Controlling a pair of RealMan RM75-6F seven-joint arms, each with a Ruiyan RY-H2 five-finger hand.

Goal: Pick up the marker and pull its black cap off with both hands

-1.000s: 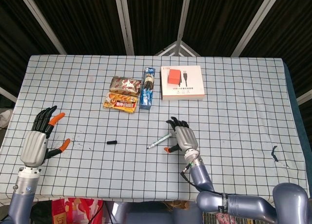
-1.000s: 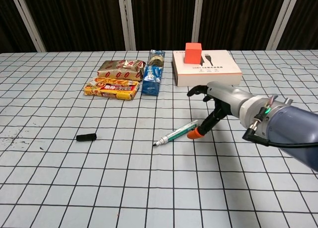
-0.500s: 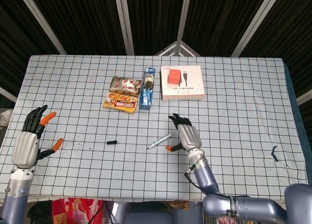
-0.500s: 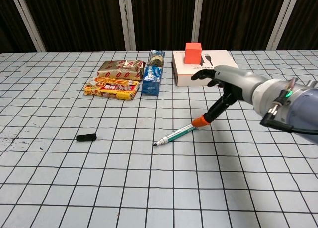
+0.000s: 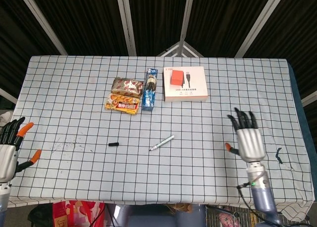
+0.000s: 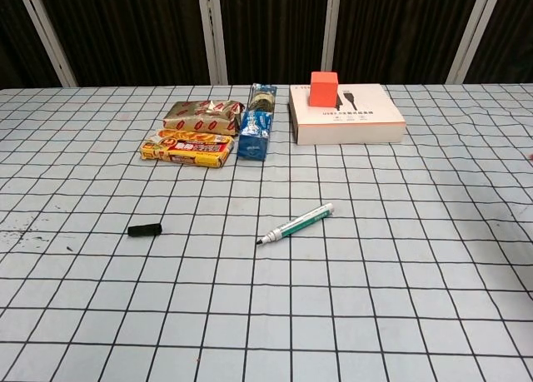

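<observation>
While both hands, left (image 5: 9,150) and right (image 5: 247,140), hover empty and spread at the frame's lower corners, the uncapped marker (image 5: 162,142) mid-frame risks rolling or drying beside its cap (image 5: 114,144).

marker (image 6: 295,224) lies apart from cap (image 6: 145,229), bare surface (image 6: 350,315) all round both | far side: snack packs (image 6: 196,134), blue packet (image 6: 259,133), white box (image 6: 346,116) in a row | left robot hand (image 5: 9,150) and right robot hand (image 5: 249,142) at the surface's edges, fingers spread
</observation>
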